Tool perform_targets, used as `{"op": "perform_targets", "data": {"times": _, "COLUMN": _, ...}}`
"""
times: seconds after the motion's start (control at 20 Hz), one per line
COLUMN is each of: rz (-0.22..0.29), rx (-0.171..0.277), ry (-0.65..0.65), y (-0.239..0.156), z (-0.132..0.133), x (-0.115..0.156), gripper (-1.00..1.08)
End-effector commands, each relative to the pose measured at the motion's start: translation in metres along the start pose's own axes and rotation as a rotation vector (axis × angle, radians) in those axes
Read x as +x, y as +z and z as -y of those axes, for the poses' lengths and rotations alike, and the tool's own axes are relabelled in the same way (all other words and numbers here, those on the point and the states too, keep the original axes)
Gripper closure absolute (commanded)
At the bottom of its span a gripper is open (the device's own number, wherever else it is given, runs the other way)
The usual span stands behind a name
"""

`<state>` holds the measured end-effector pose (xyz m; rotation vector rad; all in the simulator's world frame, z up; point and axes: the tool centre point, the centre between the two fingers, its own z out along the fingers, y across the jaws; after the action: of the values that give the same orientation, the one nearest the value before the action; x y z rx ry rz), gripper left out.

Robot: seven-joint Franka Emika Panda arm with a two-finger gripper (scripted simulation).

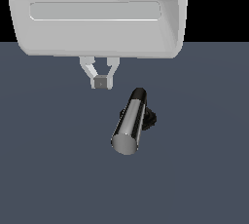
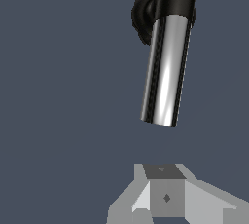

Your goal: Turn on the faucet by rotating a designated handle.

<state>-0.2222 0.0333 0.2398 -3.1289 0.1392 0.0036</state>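
Taking the faucet as the landmark and reading the exterior view from its left to its right: the tool comes first, hanging below the broad white body of the arm's hand, which fills the upper part of the picture. The tool sits to the left of the faucet and farther back, clear of it, with bare dark blue-grey tabletop between them. Its two pale fingers slope inward and meet at a small grey block at the tips, so the tool looks closed, with nothing held in it.

Next comes the handle, the shiny chrome bar. It is the nearest part of the faucet to the camera, its flat round end facing the viewer and slightly left, its far end capped in black where it joins the elbow. The black ribbed base peeks out just right of the bar, mostly hidden behind it.

In the wrist view the handle stands apart from the tool, its free chrome end pointing toward the fingertips with a gap of tabletop between. The black joint and base lie at the bar's far end.
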Motion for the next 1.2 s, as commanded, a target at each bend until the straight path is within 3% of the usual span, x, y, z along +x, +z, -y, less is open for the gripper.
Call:
{"op": "perform_targets", "data": {"times": 0.0, "rz": -0.001, "rx": -0.001, "ry": 0.007, "y": 0.017, "z": 0.002, "x": 0.003, "gripper": 1.08}}
{"op": "perform_targets", "data": {"times": 0.6, "rz": -0.002, "rx": -0.004, "ry": 0.037, "y": 0.092, "z": 0.013, "x": 0.018, "gripper": 1.08}}
{"op": "perform_targets", "data": {"times": 1.15, "rz": -0.003, "rx": -0.007, "ry": 0.051, "y": 0.127, "z": 0.017, "x": 0.026, "gripper": 1.08}}
